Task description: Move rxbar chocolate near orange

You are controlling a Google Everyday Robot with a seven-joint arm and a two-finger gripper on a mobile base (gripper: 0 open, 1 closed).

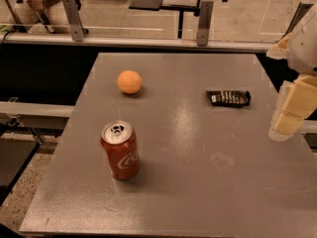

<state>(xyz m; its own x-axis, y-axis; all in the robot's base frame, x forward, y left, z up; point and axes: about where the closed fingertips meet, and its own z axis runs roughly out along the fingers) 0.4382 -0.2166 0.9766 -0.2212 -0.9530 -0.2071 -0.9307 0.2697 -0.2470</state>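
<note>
The rxbar chocolate [228,98] is a flat black bar with white lettering, lying on the grey table [188,172] at the right, towards the back. The orange [129,82] is a round fruit at the back left of the table, well apart from the bar. My gripper [291,114] hangs at the right edge of the view, above the table's right side, to the right of the bar and a little nearer. It holds nothing that I can see.
A red soda can [120,150] stands upright at the front left of the table. A railing with glass panels [148,33] runs behind the table. A low shelf [29,110] is at the left.
</note>
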